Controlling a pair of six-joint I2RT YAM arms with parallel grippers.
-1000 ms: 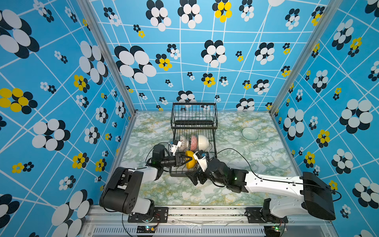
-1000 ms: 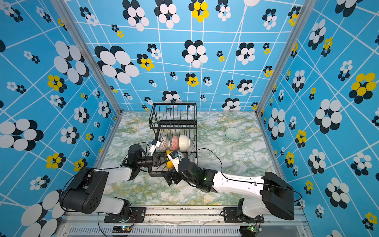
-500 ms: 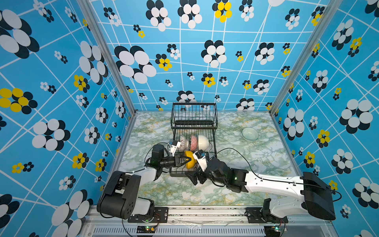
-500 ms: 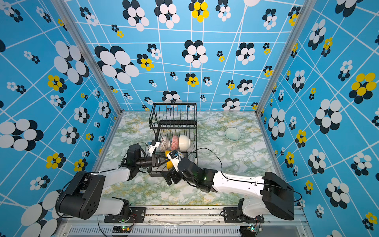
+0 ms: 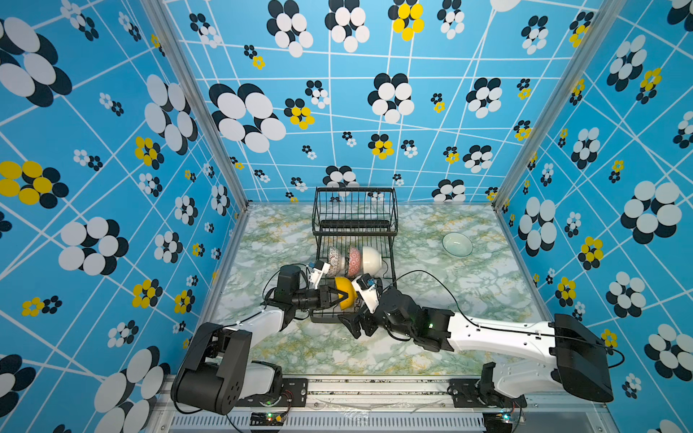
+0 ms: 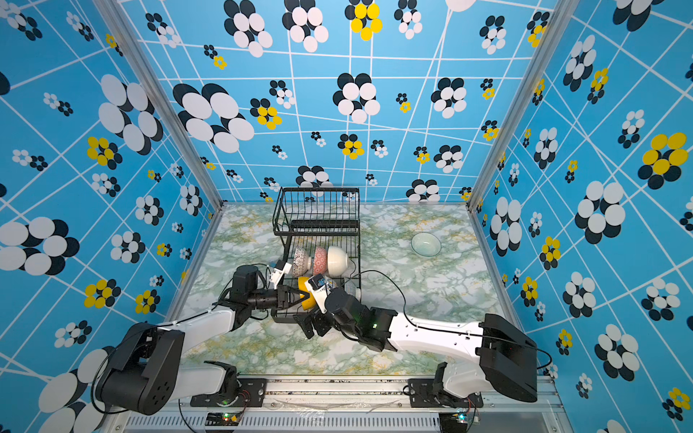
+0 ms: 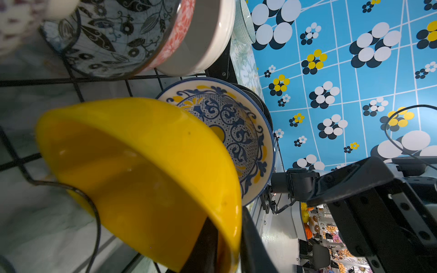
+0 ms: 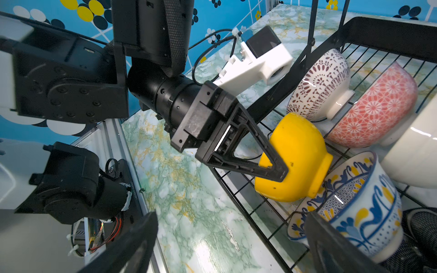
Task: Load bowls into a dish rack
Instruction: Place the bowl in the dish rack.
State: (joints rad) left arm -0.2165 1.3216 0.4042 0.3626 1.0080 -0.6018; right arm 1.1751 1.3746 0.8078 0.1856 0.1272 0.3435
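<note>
The black wire dish rack (image 5: 354, 224) stands mid-table. On its lower tray, three bowls stand on edge in the back row: black-and-white patterned (image 5: 335, 257), pink-red (image 5: 353, 259) and cream-white (image 5: 372, 258). In the front row, a yellow bowl (image 5: 345, 291) (image 7: 142, 165) leans tilted against a blue-yellow patterned bowl (image 7: 233, 123) (image 8: 354, 212). My left gripper (image 5: 338, 296) (image 7: 227, 218) is shut on the yellow bowl's rim, one finger inside and one outside. My right gripper (image 5: 356, 325) (image 8: 227, 236) hangs open over the table at the rack's front edge, holding nothing. A clear glass bowl (image 5: 457, 244) lies on the table to the right.
A dark bowl's rim (image 7: 261, 101) shows behind the blue-yellow one. The rack's raised basket (image 6: 318, 210) is at the back. Blue patterned walls (image 5: 112, 225) enclose the marble table (image 5: 431, 285) on three sides. The two arms meet close together at the rack's front.
The left arm's base and elbow have shifted slightly. The yellow bowl has shifted slightly left in the tray's front row. The right arm has not moved.
</note>
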